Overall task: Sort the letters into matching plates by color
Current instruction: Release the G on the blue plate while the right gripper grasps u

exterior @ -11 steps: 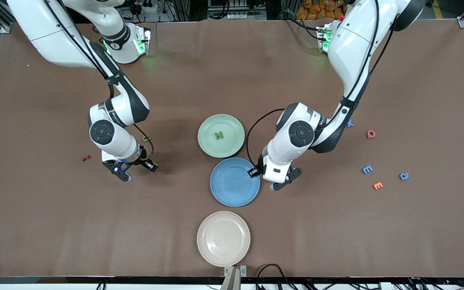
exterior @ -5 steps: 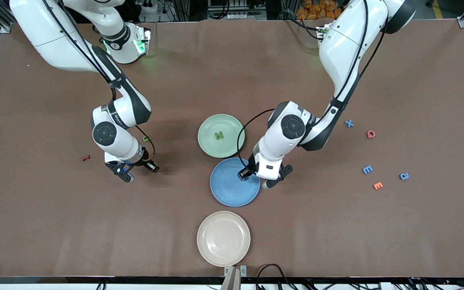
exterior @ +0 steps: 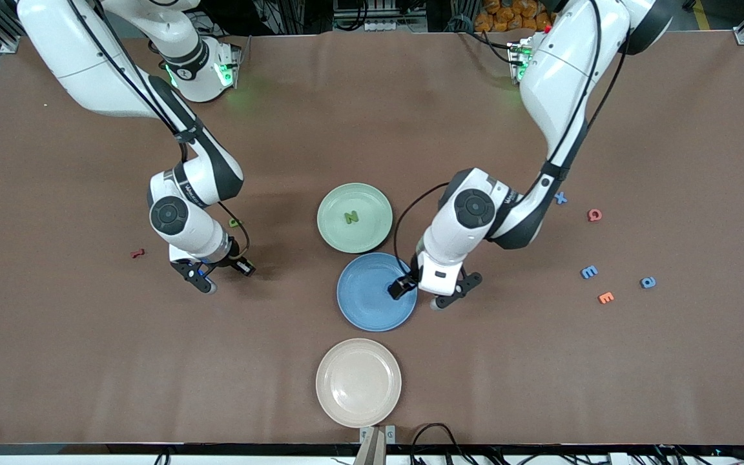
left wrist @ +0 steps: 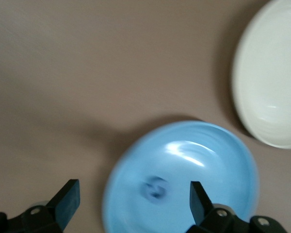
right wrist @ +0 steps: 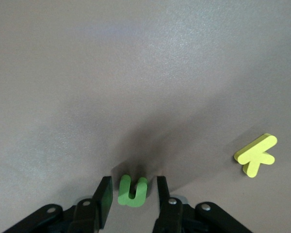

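Left gripper (exterior: 434, 292) sits over the edge of the blue plate (exterior: 365, 303) toward the left arm's end, mid-frame in the front view, fingers (left wrist: 68, 201) wide apart with nothing between them. A small blue letter (left wrist: 155, 188), blurred, shows on that plate's face in the left wrist view, lower centre; its shape is unreadable. Right gripper (exterior: 207, 274) is low over the table at left-centre of the front view, fingers (right wrist: 103, 200) flanking a green U letter (right wrist: 132, 191) with a gap each side, not clamped. A yellow-green K letter (right wrist: 256, 155) lies apart from it. Pale green plate (exterior: 372, 226) sits above the blue one in frame and touches it, holding a dark green N letter (exterior: 351, 217). Cream plate (exterior: 358, 382) sits at lower centre. At centre-right of the frame: blue X (exterior: 560, 197), blue m (exterior: 589, 272), blue a (exterior: 648, 282), red letter (exterior: 595, 215), orange E (exterior: 605, 297). Small red letter (exterior: 137, 253) at far left.
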You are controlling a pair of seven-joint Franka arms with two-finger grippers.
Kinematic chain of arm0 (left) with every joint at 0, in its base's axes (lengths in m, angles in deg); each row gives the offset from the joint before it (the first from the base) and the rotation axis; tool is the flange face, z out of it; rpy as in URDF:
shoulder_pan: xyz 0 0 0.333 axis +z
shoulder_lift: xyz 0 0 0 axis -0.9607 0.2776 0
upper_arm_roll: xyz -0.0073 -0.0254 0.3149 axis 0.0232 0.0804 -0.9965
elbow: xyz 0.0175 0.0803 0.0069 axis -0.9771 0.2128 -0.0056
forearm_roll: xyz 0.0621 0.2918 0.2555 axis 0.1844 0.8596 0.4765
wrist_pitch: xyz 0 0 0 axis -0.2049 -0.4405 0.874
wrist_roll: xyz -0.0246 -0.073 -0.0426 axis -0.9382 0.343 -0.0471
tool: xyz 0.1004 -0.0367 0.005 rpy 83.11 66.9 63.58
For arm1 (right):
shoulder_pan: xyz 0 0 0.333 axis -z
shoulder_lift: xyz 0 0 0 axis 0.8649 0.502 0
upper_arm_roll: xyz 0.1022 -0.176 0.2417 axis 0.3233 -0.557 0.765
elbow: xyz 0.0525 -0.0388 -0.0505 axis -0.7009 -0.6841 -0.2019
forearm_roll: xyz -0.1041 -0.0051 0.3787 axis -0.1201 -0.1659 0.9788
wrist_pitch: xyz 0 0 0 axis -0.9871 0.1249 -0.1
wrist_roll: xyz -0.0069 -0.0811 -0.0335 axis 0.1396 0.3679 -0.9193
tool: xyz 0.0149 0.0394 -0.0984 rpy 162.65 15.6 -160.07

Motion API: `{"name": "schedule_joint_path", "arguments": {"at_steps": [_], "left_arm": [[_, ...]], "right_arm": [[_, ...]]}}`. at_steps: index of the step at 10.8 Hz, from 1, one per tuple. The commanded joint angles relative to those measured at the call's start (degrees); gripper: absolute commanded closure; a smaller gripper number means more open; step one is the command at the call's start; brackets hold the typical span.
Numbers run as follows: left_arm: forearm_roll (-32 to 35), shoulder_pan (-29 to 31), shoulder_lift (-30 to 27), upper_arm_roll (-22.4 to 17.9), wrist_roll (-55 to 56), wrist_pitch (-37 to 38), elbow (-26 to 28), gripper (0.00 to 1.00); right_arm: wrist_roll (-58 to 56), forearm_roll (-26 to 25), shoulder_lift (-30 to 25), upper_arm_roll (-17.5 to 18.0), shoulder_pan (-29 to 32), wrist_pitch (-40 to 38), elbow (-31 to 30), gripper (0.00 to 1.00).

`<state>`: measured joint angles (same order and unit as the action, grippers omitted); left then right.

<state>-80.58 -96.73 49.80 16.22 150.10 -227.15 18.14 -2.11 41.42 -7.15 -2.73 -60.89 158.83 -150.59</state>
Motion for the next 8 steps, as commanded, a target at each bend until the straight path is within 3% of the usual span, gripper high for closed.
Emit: {"name": "schedule_joint_path", "arguments": {"at_steps": [1, 2, 4, 6, 8], "left_arm": [[2.48, 4.46, -2.10, 0.02, -10.78, 11.60, 0.69, 0.00], [2.48, 6.13, -2.98, 0.11, -14.21, 13.81, 0.87, 0.00], [2.48, 9.03, -5.87, 0.28, -18.97, 18.65, 2.53, 0.00], [2.48, 12.19, -9.65, 0.55, -23.01, 18.66, 7.09, 0.00], [2.48, 15.62, -13.34, 0.63, -28.19, 18.58, 11.57, 0.00]], "right_arm": [[0.44, 0.02, 0.28, -0.25, -0.30, 0.87, -0.14, 0.59], [0.44, -0.06, 0.46, -0.25, -0.30, 0.88, -0.14, 0.62], [0.44, -0.06, 0.55, -0.25, -0.39, 0.88, -0.05, 0.81], [0.26, 0.02, 0.29, -0.17, -0.65, 0.00, 0.47, 1.00], [0.17, 0.37, -0.59, 0.01, -1.44, -1.57, 1.53, 1.00]]}}
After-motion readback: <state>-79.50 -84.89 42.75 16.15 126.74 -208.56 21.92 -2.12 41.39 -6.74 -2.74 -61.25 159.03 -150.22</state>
